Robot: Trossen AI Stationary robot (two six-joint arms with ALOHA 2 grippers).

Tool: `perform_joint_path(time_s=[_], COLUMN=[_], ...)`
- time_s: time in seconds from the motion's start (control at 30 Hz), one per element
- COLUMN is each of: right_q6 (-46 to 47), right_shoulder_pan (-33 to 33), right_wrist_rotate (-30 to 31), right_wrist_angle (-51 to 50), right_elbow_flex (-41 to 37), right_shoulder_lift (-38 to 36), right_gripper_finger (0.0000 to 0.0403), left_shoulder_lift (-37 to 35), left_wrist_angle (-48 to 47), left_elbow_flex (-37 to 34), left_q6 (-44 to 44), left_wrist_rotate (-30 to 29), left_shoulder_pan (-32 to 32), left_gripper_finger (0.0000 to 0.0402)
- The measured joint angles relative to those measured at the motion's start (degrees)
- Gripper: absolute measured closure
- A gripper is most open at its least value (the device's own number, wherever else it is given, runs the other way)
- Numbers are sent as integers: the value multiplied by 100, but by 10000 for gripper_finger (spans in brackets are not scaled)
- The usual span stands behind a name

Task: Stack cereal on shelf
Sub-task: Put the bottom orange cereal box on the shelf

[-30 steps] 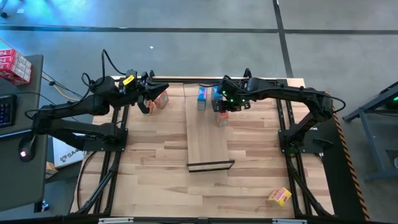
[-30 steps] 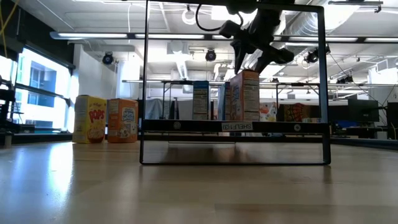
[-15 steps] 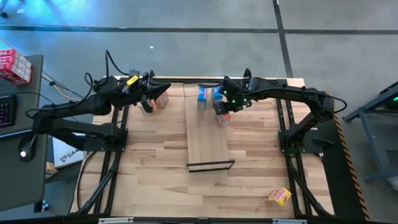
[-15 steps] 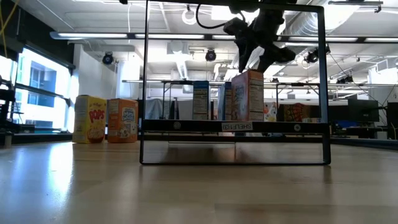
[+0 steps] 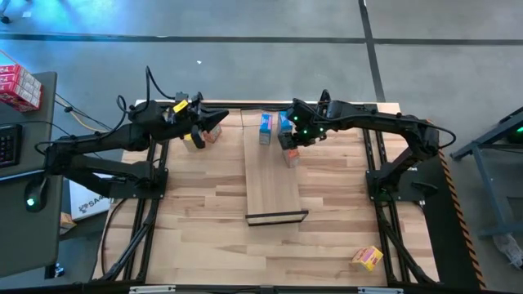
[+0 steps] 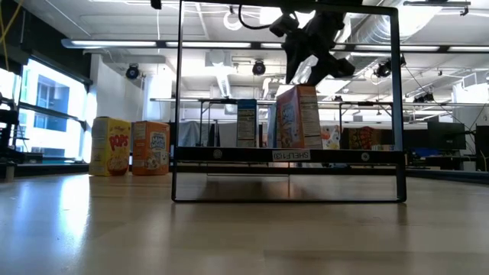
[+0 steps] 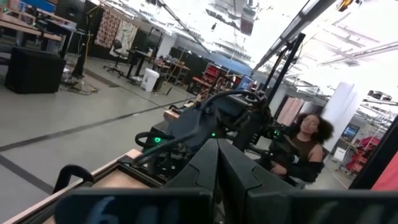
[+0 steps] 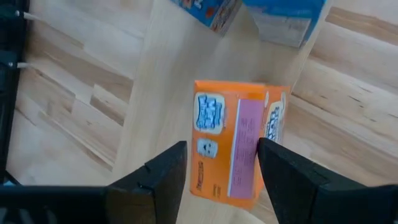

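Note:
The shelf (image 5: 274, 192) is a pale board with black end frames; its far end carries two blue cereal boxes (image 5: 265, 127) (image 5: 284, 121) and an orange-pink box (image 5: 292, 157), all upright on their bases. My right gripper (image 8: 221, 146) is open just above the orange-pink box (image 8: 239, 146), one finger on each side of its top. In the low view it (image 6: 306, 72) hangs over that box (image 6: 298, 117). My left gripper (image 5: 219, 122) is shut on nothing, raised above a second orange box (image 5: 212, 135) on the table's far left.
A yellow box (image 6: 109, 145) and the orange box (image 6: 150, 147) stand side by side on the tabletop, left of the shelf (image 6: 290, 155). Another yellow box (image 5: 368, 258) lies near the table's near right corner. A person sits in the room beyond the table (image 7: 305, 146).
My left gripper has barely moved and points about level across the table. My right gripper has risen a little over the orange-pink box, which rocked toward the right, came back and now stands slightly turned on the shelf.

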Motion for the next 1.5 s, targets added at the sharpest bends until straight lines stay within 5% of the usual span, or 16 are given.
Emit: perform_joint_path(time_s=[0.23,0.83,1.17,1.3,1.5], right_q6=[-290,-1098,-1570,-1596,-759], right_shoulder_pan=[-240,-380,-623,-656,-674], right_wrist_rotate=[-522,-656,-622,-488,-574], right_wrist_angle=[139,-426,-657,-936,-405], right_elbow_flex=[0,0,-21,-627,-2566], right_shoulder_lift=[0,-11,-721,-1255,-2586], right_gripper_finger=[210,210,210,211,238], left_shoulder_lift=[0,0,0,0,0], left_wrist_angle=[9,6,6,15,28], left_elbow_flex=[0,0,0,0,0], left_q6=[-4,-152,-158,-164,-165], left_wrist_rotate=[2,3,-69,-79,-107], left_shoulder_pan=[0,0,0,0,0], left_gripper_finger=[401,402,402,401,401])
